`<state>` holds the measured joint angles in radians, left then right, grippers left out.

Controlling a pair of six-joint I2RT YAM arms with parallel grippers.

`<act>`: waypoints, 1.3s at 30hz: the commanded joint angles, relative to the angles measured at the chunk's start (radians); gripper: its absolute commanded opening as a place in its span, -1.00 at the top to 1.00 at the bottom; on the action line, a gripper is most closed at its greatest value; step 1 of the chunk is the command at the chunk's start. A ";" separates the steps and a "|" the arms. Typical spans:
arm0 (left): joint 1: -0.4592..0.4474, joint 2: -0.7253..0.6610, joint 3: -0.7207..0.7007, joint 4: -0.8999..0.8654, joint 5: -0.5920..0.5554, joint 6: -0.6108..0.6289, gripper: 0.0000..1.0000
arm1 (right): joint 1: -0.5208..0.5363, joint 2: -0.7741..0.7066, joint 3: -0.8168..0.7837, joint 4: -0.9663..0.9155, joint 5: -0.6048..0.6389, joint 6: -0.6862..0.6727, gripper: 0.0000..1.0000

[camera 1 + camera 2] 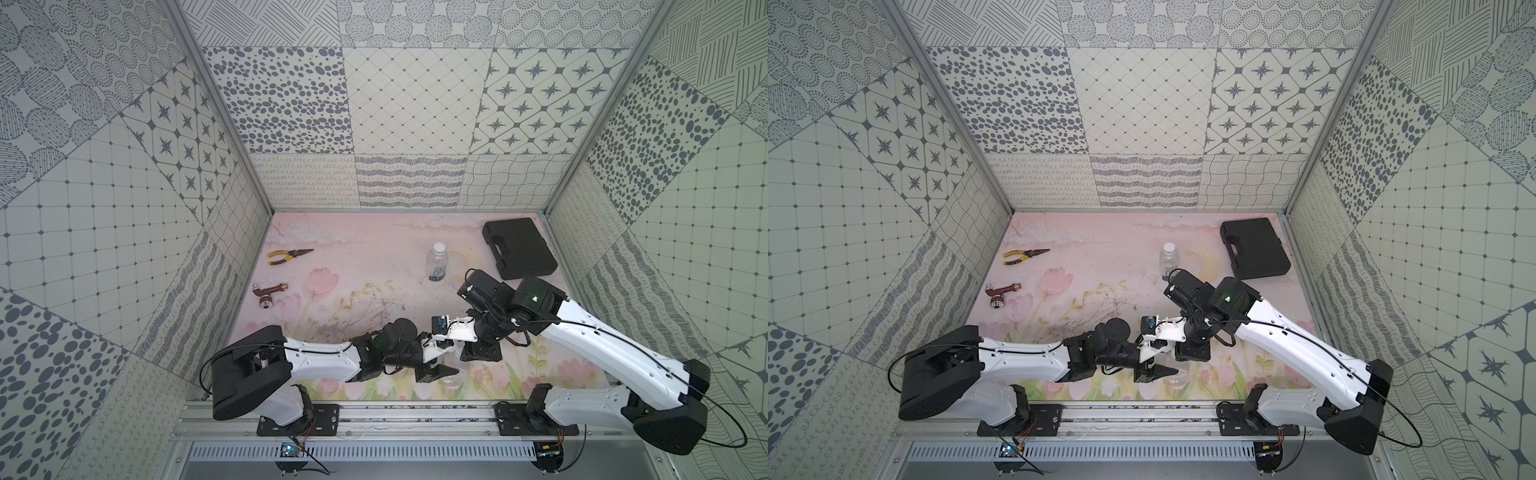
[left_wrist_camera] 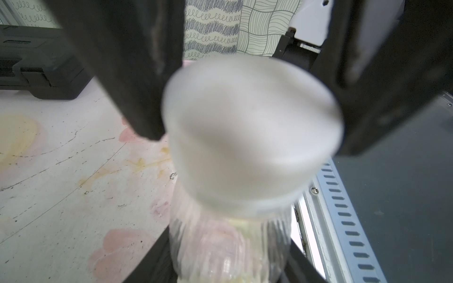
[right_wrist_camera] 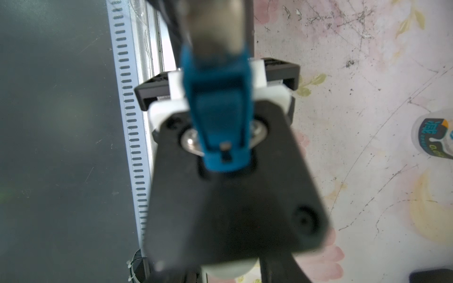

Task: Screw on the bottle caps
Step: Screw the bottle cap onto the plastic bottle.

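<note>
Right fingers (image 2: 137, 73) are closed on the white cap (image 2: 250, 132) from above, cap seated on the roughly upright clear ribbed bottle (image 2: 228, 250) at the tabletop's (image 1: 374, 266) near edge, left fingers (image 2: 304, 267) clamped on its body below, so twist about the bottle's vertical axis; labelled bottle (image 1: 437, 262) stands capped farther back.

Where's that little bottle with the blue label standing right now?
In both top views the labelled bottle stands upright toward the back of the mat, right of centre, just left of the black case.
</note>
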<state>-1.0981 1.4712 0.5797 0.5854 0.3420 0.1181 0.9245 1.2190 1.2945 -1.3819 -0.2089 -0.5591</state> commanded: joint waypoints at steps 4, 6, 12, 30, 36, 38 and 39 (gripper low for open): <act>-0.001 -0.023 -0.030 0.077 -0.079 -0.002 0.21 | 0.002 0.009 -0.023 0.049 0.035 0.073 0.49; 0.006 -0.032 -0.043 0.097 -0.111 -0.011 0.22 | 0.002 0.008 -0.030 0.070 0.054 0.107 0.53; 0.047 -0.060 -0.087 0.163 -0.255 -0.049 0.22 | -0.008 0.011 -0.046 0.177 0.133 0.288 0.56; 0.072 -0.070 -0.096 0.156 -0.540 -0.050 0.27 | 0.056 0.120 0.026 0.274 0.380 0.571 0.66; 0.072 -0.067 -0.102 0.167 -0.439 -0.045 0.27 | 0.024 0.089 0.037 0.275 0.296 0.530 0.53; 0.071 -0.071 -0.110 0.177 -0.367 -0.046 0.26 | -0.003 0.071 0.032 0.274 0.259 0.524 0.55; 0.072 -0.075 -0.116 0.184 -0.326 -0.048 0.24 | -0.017 0.065 0.026 0.274 0.243 0.519 0.57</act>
<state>-1.0435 1.4048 0.4767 0.6987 -0.0586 0.0525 0.9455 1.3079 1.3148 -1.1145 0.0494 -0.0643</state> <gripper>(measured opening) 0.559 0.431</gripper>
